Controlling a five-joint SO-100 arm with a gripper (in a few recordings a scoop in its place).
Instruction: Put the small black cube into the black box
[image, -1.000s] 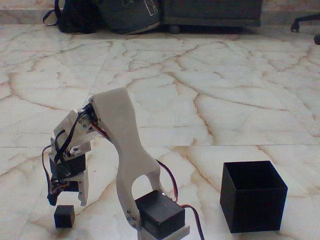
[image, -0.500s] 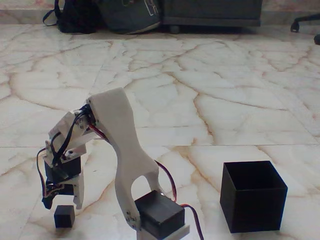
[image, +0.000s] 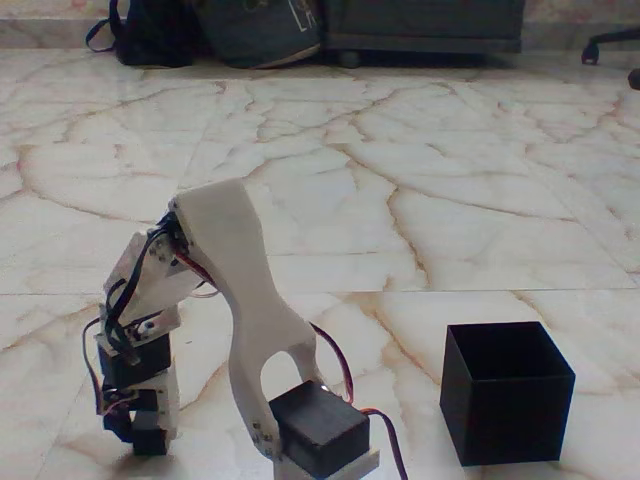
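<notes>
The white plastic robot arm (image: 245, 330) bends down low on the shiny marble floor (image: 420, 200), at the left of the fixed view. Its gripper (image: 140, 430) reaches all the way to the floor. The tiny matte black solid cube (image: 150, 440) sits right there at the gripper's tip, on the floor. The white finger and the dark parts of the wrist cover much of the cube, so just a bit of it peeks out.

The jaws have closed. They look set around the cube, but the picture is too dark and small there to say if they squeeze it or just sit beside it.

The big matte black open-top box (image: 507, 392) stands on the floor at the right, well apart from the cube and the gripper. The part of its inside that shows looks empty.

So the task looks like it is at the grab. The arm is down at the cube, with its jaws closed. The cube is not lifted. What is left, I think, is most of the job: make sure of the hold, lift the cube up, swing it across to the box, and drop it in.
</notes>
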